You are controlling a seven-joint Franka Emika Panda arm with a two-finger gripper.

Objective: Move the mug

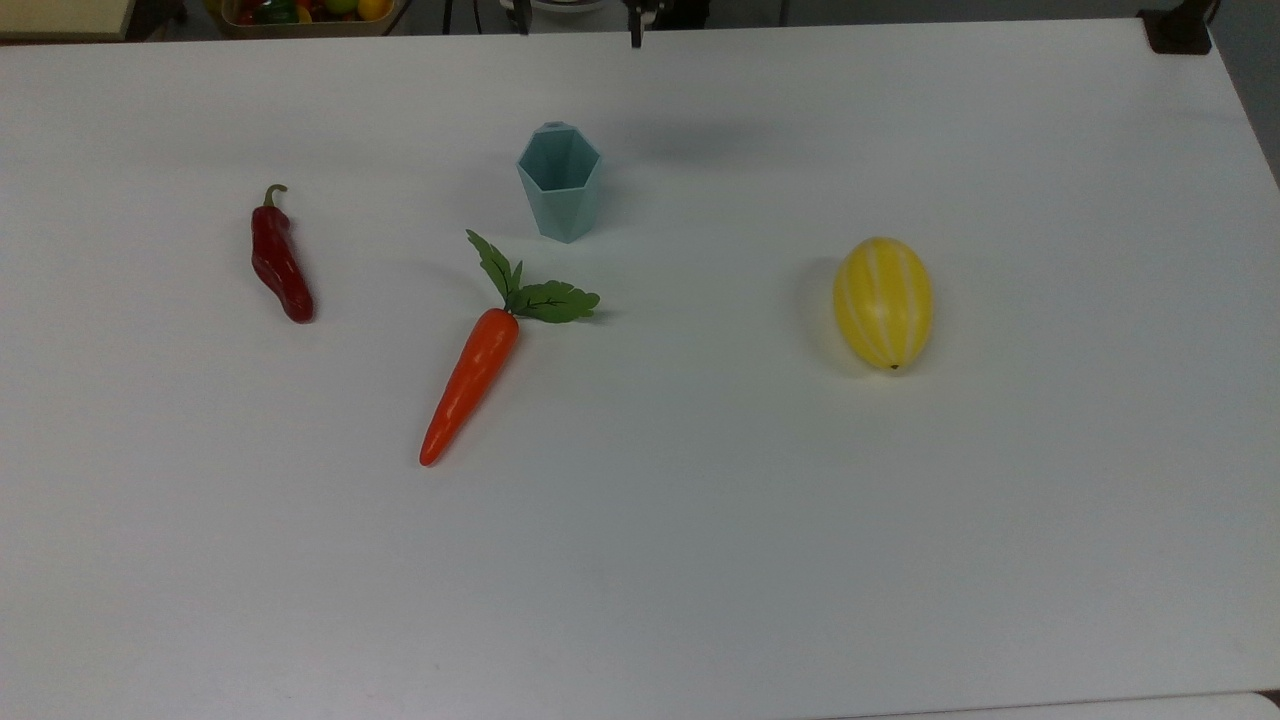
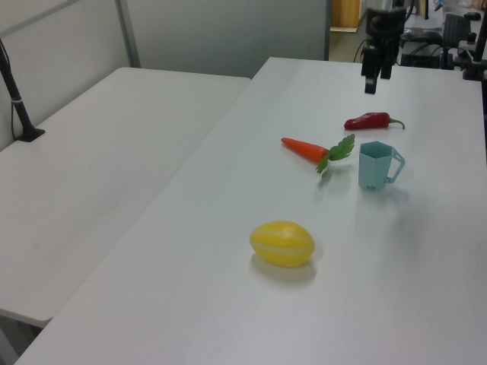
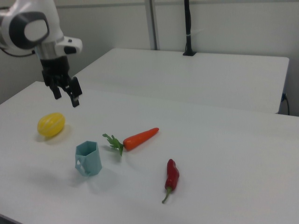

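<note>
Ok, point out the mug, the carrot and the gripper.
mug [image 1: 560, 195]: top view, on its front faceted wall.
carrot [image 1: 472, 382]: top view, on the middle of its orange body.
gripper [image 3: 66, 98]: right view, midway between its open fingertips.
</note>
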